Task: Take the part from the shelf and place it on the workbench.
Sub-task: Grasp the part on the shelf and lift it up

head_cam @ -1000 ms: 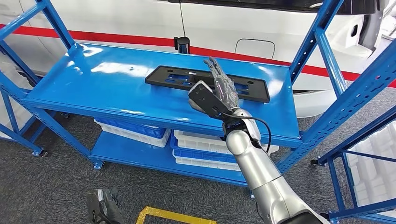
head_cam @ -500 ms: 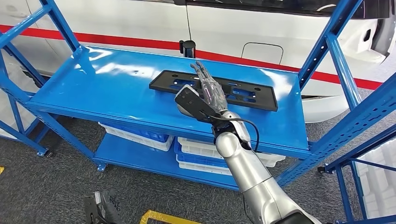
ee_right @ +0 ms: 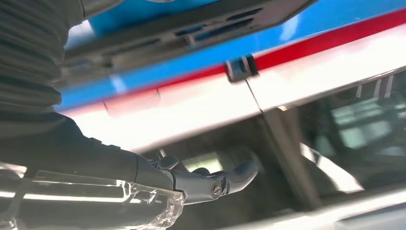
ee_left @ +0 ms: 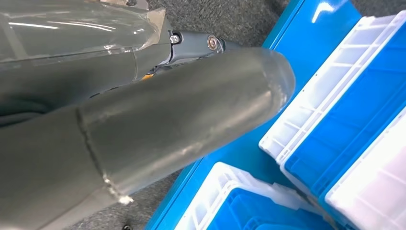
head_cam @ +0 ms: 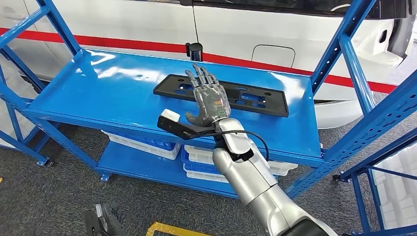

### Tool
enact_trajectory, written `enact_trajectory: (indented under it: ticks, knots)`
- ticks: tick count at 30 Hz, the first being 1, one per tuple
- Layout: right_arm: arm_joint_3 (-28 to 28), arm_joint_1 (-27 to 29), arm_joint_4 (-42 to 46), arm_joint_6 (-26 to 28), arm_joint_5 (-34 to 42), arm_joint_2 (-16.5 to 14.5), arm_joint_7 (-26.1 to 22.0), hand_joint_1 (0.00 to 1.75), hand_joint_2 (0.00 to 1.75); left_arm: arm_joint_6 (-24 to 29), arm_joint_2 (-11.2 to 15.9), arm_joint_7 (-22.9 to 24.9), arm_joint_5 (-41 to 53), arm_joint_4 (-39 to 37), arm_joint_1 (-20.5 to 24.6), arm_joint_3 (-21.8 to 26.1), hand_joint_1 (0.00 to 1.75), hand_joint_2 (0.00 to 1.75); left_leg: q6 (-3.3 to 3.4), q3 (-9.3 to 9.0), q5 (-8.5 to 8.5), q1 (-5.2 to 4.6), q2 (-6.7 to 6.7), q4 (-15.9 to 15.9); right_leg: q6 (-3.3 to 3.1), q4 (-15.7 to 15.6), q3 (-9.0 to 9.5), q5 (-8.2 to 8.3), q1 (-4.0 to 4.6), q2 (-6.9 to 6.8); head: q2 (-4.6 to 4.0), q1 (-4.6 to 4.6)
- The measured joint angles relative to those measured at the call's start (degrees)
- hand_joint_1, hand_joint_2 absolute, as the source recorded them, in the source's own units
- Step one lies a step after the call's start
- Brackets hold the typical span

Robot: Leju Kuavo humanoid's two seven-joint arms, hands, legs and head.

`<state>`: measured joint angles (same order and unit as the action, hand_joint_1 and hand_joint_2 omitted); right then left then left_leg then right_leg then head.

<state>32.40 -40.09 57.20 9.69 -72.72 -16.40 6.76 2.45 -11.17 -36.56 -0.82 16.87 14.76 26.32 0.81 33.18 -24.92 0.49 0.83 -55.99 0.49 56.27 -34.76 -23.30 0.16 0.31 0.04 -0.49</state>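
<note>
While my fingers [head_cam: 201, 78] stand spread and straight, holding nothing, my right hand [head_cam: 209, 98] has turned palm-down over the near edge of the black part [head_cam: 255, 101], which lies flat on the blue shelf [head_cam: 113, 93]. A second ago the hand was edge-on; now its palm faces the part. My left hand [head_cam: 103, 221] hangs low, grip unclear. No writing is readable.

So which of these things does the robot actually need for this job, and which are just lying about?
Part of the job:
- black part, flat on the top shelf
- blue shelf
- right hand, fingers spread above the part, holding nothing

Just lying about:
- blue and white bins on the lower shelf
- white car behind
- small black post at the shelf's back edge
</note>
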Motion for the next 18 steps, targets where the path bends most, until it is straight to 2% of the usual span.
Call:
enact_trajectory:
  ticks: [4, 7, 11, 18]
  knots:
    - [2.6, -0.5, -3.3, 2.2, -10.4, -1.2, 1.1, 0.00, 1.75, 0.0, 0.4, -0.9, -0.8, 0.0, -0.6, 0.9, 0.00, 0.00, 0.00, 0.00, 0.00, -0.10, 0.02, 0.0, 0.00, 0.0, 0.01, 0.00, -0.07, -0.02, 0.00, 0.01]
    - [3.6, -1.2, -6.0, 3.3, -15.4, -2.0, 1.6, 0.00, 1.75, 0.1, 0.7, -1.2, -1.5, 0.0, -1.0, 1.5, 0.00, 0.00, 0.00, 0.00, 0.00, -0.16, 0.00, 0.0, 0.00, 0.0, 0.01, 0.00, -0.13, 0.00, 0.00, 0.00]
    - [4.7, -2.8, -10.3, 4.3, -17.1, -3.1, 2.8, 0.00, 1.75, 0.6, 1.1, -1.7, -2.3, -0.1, -1.4, 2.4, 0.00, 0.00, 0.01, 0.00, 0.00, -0.22, 0.01, 0.0, 0.00, 0.0, 0.01, 0.00, -0.17, -0.01, 0.00, 0.01]
    - [6.5, -6.2, -18.2, 4.6, -15.8, -3.5, 5.8, 0.00, 1.75, 1.1, 2.3, -2.4, -3.3, -0.7, -3.0, 3.7, 0.00, 0.00, 0.01, 0.00, 0.00, -0.25, 0.01, 0.0, 0.00, 0.0, 0.01, 0.00, -0.18, -0.01, 0.00, 0.00]
